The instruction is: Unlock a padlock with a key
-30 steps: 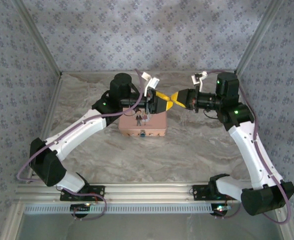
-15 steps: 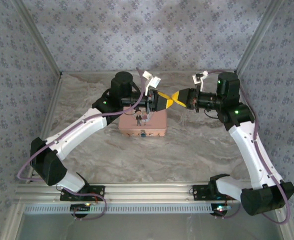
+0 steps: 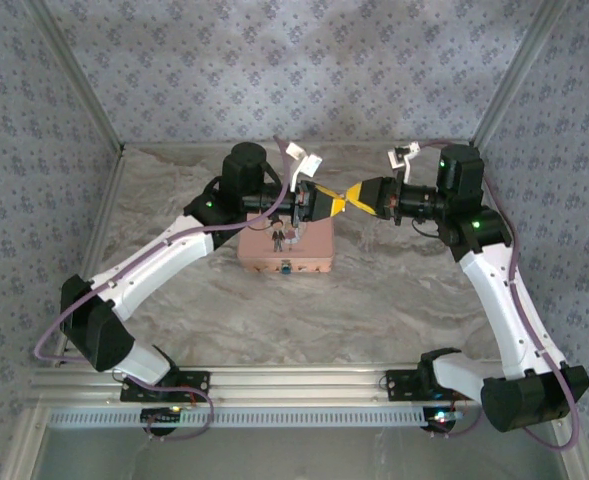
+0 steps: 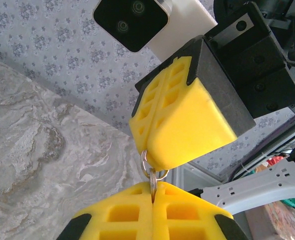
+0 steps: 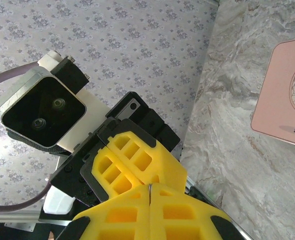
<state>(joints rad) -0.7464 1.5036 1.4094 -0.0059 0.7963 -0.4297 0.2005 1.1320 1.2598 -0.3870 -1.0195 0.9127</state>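
Note:
Above the pink tin, the two grippers meet tip to tip. My left gripper is shut on the key, which sits edge-on between its yellow fingers. The key's ring loops up to my right gripper, which is shut on a thin sliver of that metal. In the top view the left gripper and right gripper touch over the tin's back right corner. The padlock, tiny and bluish-grey, hangs on the tin's front clasp, well below both grippers.
The tin lies flat on the marble-patterned table with a cartoon figure on its lid. Patterned walls close in the back and both sides. An aluminium rail runs along the near edge by the arm bases.
The grippers have stayed tip to tip. The right arm has edged slightly to the right, and the left fingers' yellow shape looks narrower than a second ago.

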